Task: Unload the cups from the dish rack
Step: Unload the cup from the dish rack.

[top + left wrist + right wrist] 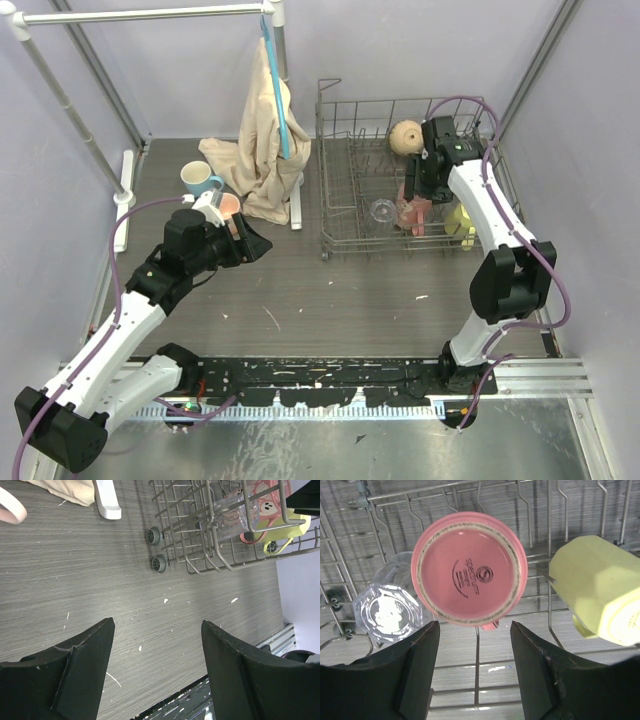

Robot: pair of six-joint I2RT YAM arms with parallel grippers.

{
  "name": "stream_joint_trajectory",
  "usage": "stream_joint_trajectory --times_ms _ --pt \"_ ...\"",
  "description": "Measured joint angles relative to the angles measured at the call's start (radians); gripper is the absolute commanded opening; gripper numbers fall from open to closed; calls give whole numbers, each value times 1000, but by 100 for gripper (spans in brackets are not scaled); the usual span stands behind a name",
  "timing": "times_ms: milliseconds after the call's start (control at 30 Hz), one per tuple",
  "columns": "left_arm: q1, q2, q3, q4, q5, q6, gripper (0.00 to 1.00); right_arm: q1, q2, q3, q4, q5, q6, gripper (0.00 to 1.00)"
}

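The grey wire dish rack [340, 170] stands at the back right and also shows in the left wrist view [200, 535]. In it are a tan cup [405, 135], a clear glass [383, 210] [387, 610], an upside-down pink mug [413, 212] [470, 570] and a yellow-green mug [460, 218] [600, 587]. My right gripper [418, 195] [475, 623] is open just above the pink mug, not touching it. A light blue mug [197, 178] and a salmon pink mug [229, 208] stand on the table left of the rack. My left gripper [255, 240] [157, 624] is open and empty beside the salmon mug.
A beige cloth [265, 150] hangs from a white pole stand whose foot [296, 205] lies between the mugs and the rack. A white rail frame [125, 190] runs along the left. The rack's small wheels [155, 550] rest on the wood-grain table.
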Motion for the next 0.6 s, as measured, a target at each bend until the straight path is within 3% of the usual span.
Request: stream_joint_trajectory --times_ms 267,600 --pt "0 0 0 0 0 0 77 0 -125 -77 8 6 -12 64" --pt "0 -1 0 0 0 0 77 0 -139 -156 12 5 -29 64"
